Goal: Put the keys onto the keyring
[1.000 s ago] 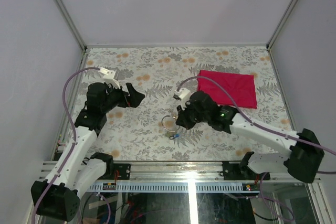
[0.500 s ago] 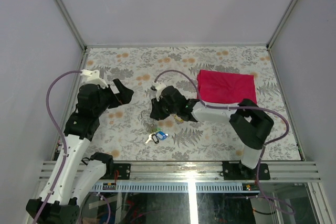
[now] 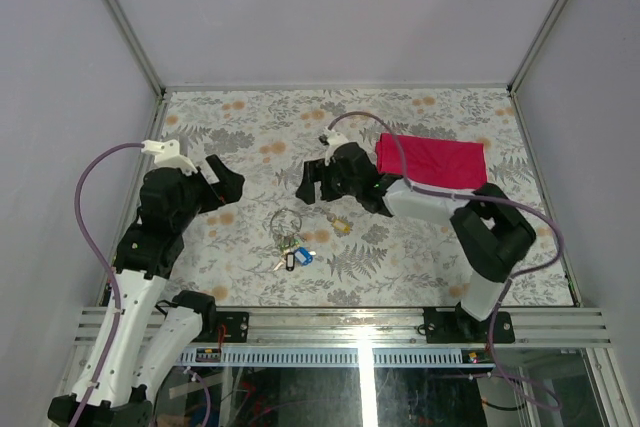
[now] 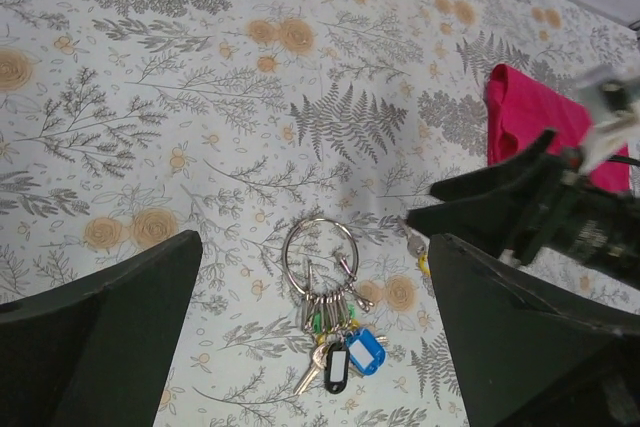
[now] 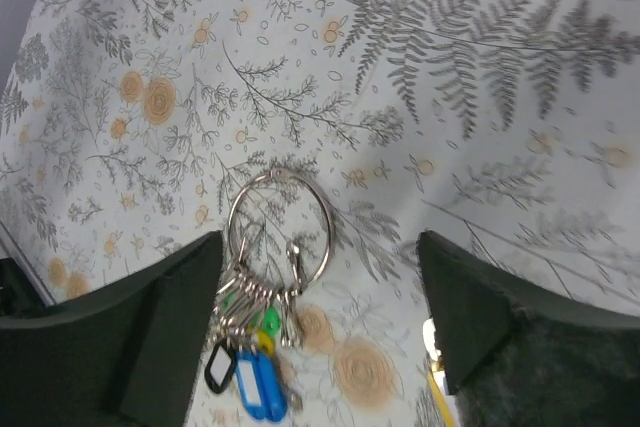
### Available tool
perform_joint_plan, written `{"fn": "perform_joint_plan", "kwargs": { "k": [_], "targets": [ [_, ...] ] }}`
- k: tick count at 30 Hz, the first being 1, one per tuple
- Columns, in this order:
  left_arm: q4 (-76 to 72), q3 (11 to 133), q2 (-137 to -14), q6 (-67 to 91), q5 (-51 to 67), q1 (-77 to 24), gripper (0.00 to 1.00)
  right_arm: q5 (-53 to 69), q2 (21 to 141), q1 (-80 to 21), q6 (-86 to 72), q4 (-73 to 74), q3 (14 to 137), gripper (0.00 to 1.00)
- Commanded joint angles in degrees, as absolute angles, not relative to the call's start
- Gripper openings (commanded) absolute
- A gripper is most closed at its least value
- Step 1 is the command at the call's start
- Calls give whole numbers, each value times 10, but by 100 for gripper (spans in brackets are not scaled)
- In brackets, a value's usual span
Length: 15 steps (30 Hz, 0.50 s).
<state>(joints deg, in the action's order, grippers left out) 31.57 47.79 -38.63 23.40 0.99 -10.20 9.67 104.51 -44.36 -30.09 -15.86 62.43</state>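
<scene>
The keyring [image 3: 271,220] lies flat on the patterned table, a thin silver ring. Several keys [image 3: 292,253] with green and yellow heads, plus blue and black tags, hang bunched on its near side. One loose key [image 3: 341,226] with a yellow head lies to the ring's right. My right gripper [image 3: 321,186] hovers open just behind and right of the ring, holding nothing. My left gripper [image 3: 228,185] stands open to the ring's left. The left wrist view shows the keyring [image 4: 320,219], keys [image 4: 335,332] and loose key [image 4: 418,247] below my left gripper [image 4: 315,242]. In the right wrist view the keyring [image 5: 280,175] and keys [image 5: 250,337] lie below my right gripper [image 5: 320,237].
A red cloth [image 3: 432,162] lies at the back right of the table, behind the right arm. White walls stand close on the left, right and back sides. Metal rails run along the near edge.
My right gripper has opened and let go, pulling back from the ring. The keyring with its keys has shifted left and now lies on the table. The left arm has drawn slightly left.
</scene>
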Motion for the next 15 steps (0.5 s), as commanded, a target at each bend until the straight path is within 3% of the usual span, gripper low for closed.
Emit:
{"fn": "perform_joint_plan", "kwargs": {
  "k": [1, 7, 15],
  "targets": [
    [332, 500, -386, 226, -7, -100, 100, 47, 881, -425, -238, -91, 607, 97],
    [345, 497, -370, 208, -10, -100, 100, -19, 714, -414, -118, 52, 576, 99],
    [363, 498, -321, 200, -25, -101, 100, -168, 473, -414, -89, 191, 520, 99]
  ]
}}
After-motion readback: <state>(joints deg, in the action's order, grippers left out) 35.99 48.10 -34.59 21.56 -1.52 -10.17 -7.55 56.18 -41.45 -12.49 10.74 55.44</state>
